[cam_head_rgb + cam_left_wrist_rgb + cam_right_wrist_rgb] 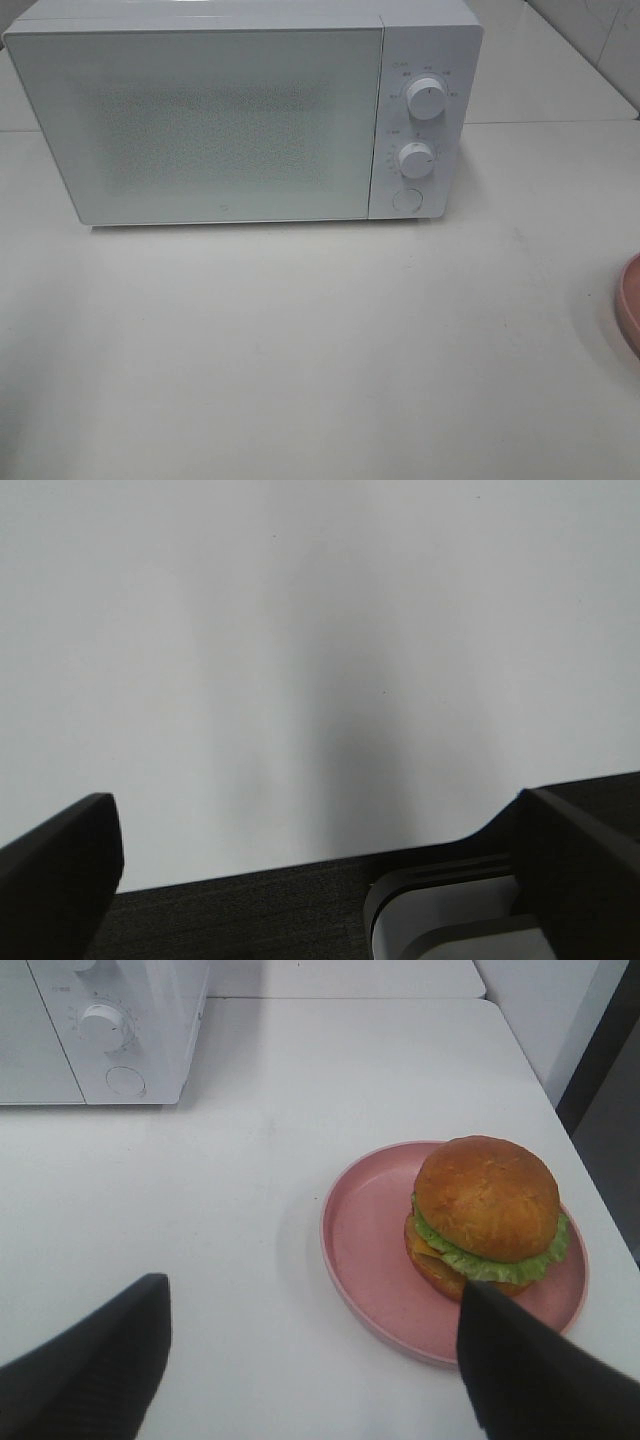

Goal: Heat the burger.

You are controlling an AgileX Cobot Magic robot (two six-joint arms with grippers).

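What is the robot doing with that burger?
Nothing is being held yet. The burger sits on a pink plate on the white table, off to the right of the microwave, whose door is shut. The right end effector hovers open near the plate. The left end effector is open too, over bare table. Heating hasn't started.

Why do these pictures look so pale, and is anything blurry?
Exterior high view: washed out, the microwave nearly merging with the table. Left wrist view: bare white surface with one soft shadow, dark fingers blurred. Right wrist view: clearest, with the burger sharp on its plate.
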